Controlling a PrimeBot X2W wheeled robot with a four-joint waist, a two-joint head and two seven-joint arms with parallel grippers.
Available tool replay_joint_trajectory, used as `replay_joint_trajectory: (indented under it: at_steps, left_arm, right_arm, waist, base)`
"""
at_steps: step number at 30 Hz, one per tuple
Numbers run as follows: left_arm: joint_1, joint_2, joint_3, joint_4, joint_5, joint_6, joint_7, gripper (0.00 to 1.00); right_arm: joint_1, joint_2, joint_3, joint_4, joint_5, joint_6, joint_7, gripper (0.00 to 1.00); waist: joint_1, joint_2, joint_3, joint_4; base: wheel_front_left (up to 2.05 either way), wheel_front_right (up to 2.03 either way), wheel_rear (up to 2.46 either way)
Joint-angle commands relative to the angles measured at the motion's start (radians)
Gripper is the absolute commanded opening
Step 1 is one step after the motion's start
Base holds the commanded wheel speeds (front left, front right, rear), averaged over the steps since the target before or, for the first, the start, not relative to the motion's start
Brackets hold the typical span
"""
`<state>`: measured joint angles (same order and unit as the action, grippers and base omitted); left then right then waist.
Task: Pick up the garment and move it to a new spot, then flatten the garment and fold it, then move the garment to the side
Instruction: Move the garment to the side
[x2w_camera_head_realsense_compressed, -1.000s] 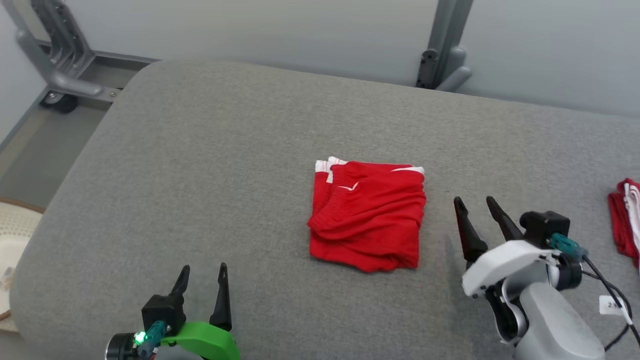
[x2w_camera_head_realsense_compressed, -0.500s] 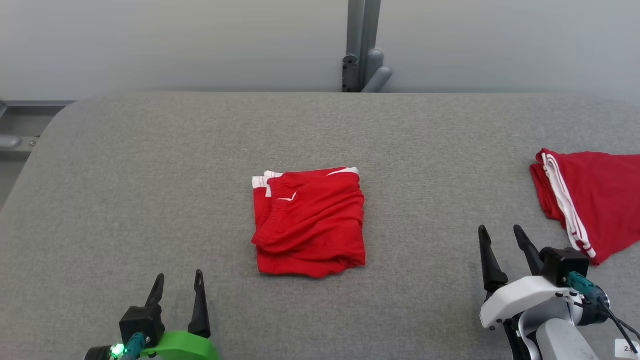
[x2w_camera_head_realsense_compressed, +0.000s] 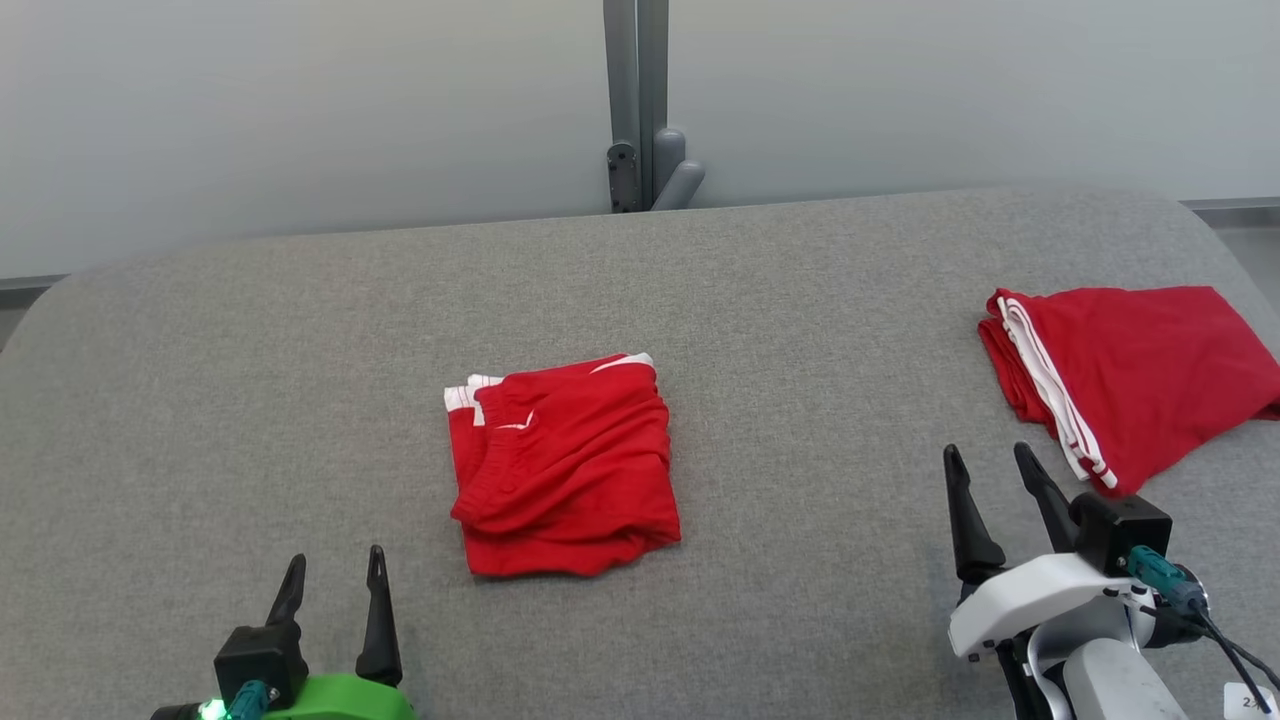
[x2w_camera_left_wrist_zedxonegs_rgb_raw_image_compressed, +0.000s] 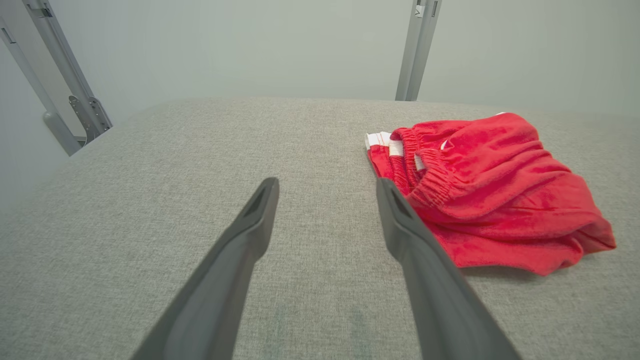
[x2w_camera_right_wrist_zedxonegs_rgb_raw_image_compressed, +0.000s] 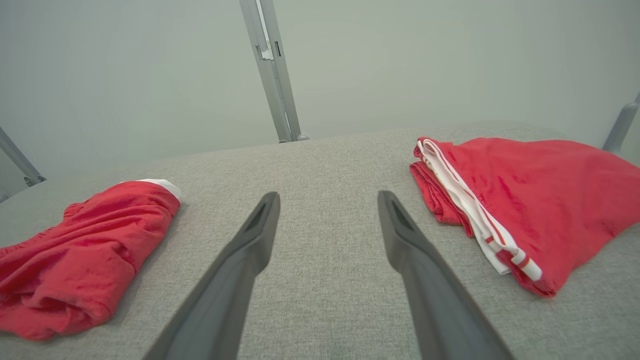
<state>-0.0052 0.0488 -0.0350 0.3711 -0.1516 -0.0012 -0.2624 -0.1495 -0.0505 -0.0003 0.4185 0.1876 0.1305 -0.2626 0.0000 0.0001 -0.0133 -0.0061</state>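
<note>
Red shorts (x2w_camera_head_realsense_compressed: 565, 465): lying folded into a rough square in the middle of the grey padded worktop (x2w_camera_head_realsense_compressed: 800, 300), with the elastic waistband bunching at the left edge and a few wrinkles showing.
Striped red garment (x2w_camera_head_realsense_compressed: 1130, 375): sitting folded near the worktop's right end, well apart from the shorts.
Left tool (x2w_camera_head_realsense_compressed: 336, 555): hovering by the near edge, jaws standing wide, gripping nothing.
Right tool (x2w_camera_head_realsense_compressed: 986, 450): hanging between the two garments, also wide open and empty.
Progress: I'm reading the pick-up, flatten and fold as done for the shorts. Only the move to the side is looking left.
Not sure: I'm guessing the striped one is a finished piece.
</note>
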Motion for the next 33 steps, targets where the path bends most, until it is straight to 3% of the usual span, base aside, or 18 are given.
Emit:
replay_joint_trajectory:
  at_steps: [1,7,15,25,33]
  left_arm:
    - [0.017,0.004,-0.001,-0.002,0.003,-0.003,-0.002,1.0]
    - [0.011,0.004,-0.017,0.002,-0.002,-0.005,-0.002,1.0]
    - [-0.041,0.004,-0.077,0.014,-0.021,-0.002,-0.002,1.0]
    - [-0.071,0.004,-0.141,0.044,-0.041,0.005,-0.002,1.0]
    - [-0.07,0.004,-0.14,0.056,-0.034,0.001,-0.002,1.0]
  right_arm:
    - [0.009,-0.002,0.002,-0.006,0.007,0.0,-0.002,1.0]
    - [0.009,-0.002,0.015,0.0,0.036,0.0,-0.002,1.0]
    - [-0.146,-0.002,0.207,0.061,0.078,0.0,-0.002,1.0]
    - [-0.342,-0.003,0.37,0.36,0.141,0.0,0.014,1.0]
    - [-0.406,-0.003,0.459,0.547,0.22,0.0,0.098,1.0]
  waist:
    - [0.0,-0.0001,0.002,0.001]
    - [0.0,-0.0001,0.02,0.021]
    - [0.0,-0.0001,0.09,0.109]
    - [0.0,-0.0001,0.125,0.259]
    - [0.0,-0.0001,0.137,0.298]
  base:
    - [0.0,0.0,0.0]
    - [0.0,0.0,0.0]
    - [0.0,0.0,0.0]
    - [0.0,0.0,0.0]
    - [0.0,0.0,0.0]
